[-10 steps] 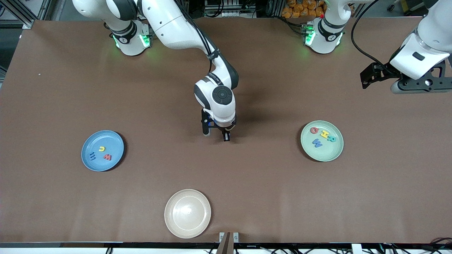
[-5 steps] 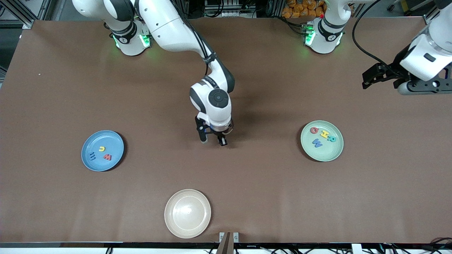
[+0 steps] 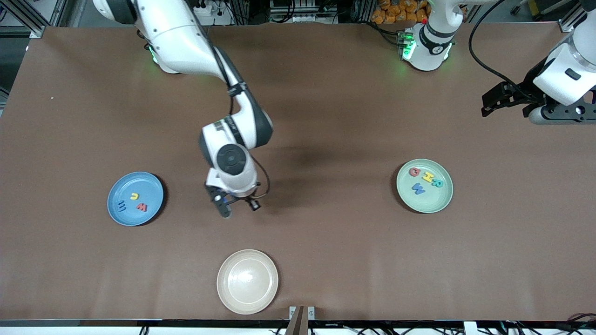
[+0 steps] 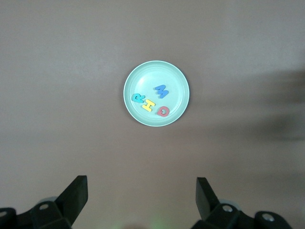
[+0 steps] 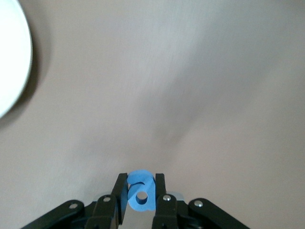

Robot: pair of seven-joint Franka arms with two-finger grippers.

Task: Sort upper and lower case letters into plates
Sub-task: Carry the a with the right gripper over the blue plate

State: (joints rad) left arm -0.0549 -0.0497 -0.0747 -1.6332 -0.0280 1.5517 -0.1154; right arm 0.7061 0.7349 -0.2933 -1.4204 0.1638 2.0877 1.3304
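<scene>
1. Surface: brown table (image 3: 354,260) filling nearly the whole front view; rack framing, cables and an orange heap along the top edge.
2. Light blue plate (image 3: 117,191) at left centre of the front view, carrying three small letters: yellow, red, dark blue. Mint green plate (image 3: 439,201) at right centre, holding a red, a yellow, a teal and a blue letter. Cream plate (image 3: 247,295) at lower centre, no letters in it.
3. Versus one second ago: right gripper (image 3: 238,207) shifted from the centre of the front view down and toward the blue plate, now over bare table between blue and cream plates. Left arm's wrist drifted slightly at the right edge. Plates and their letters unchanged.
4. Right arm: reached down from the base at upper left, elbow bent, wrist pointing down. Fingers clamped on a blue foam letter (image 5: 140,192), seen in the right wrist view.
5. Left gripper (image 4: 141,195): released, fingers wide apart, held high at the upper right edge of the front view, waiting; green plate below in its wrist view.
</scene>
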